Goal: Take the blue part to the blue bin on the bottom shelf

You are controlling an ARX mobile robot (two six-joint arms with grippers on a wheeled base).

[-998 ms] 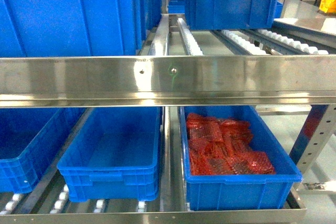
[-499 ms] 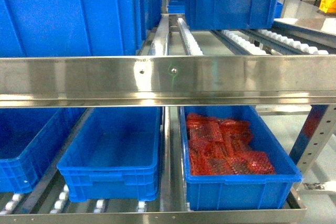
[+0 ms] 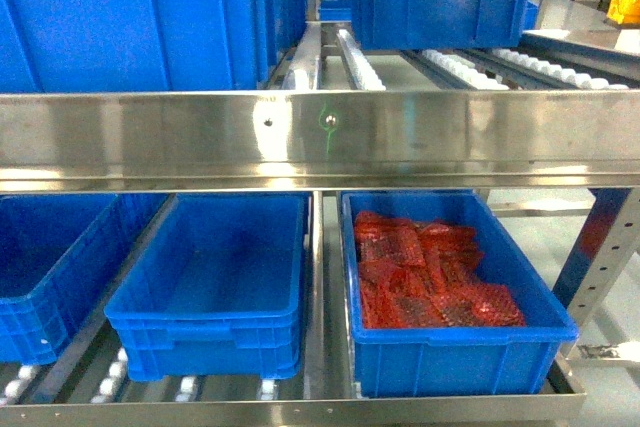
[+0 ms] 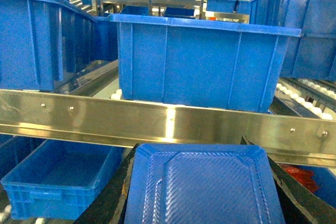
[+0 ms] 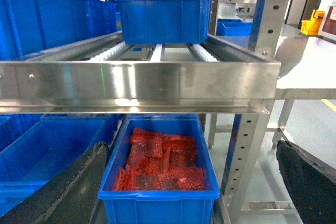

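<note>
Down low in the head view, the bottom shelf (image 3: 330, 409) carries three blue bins side by side on white rollers (image 3: 190, 385). The middle bin (image 3: 205, 292) holds nothing visible; it sits left of the divider rail (image 3: 316, 297). Just right of that rail stands the right bin (image 3: 455, 347), filled with red parts (image 3: 425, 272). A third bin (image 3: 50, 277) sits at the far left, cut off by the frame edge. Across the middle of the view runs the upper shelf's steel rail (image 3: 320, 137), with large blue bins standing on the rollers above it.

Neither arm shows in the head view. At the left wrist, the left gripper (image 4: 202, 203) is clamped on the blue part (image 4: 202, 187), a flat moulded tray with a raised rim that fills the space between the dark fingers (image 4: 107, 203). The part is held in front of the upper rail, above and apart from the middle bin seen lower left in that view.

At the right wrist, the right gripper (image 5: 194, 192) has its dark fingers (image 5: 68, 187) spread wide apart at the two lower corners, with nothing between them. Beyond it the red-filled bin sits under the upper rail, next to a perforated steel post (image 5: 247, 145).
</note>
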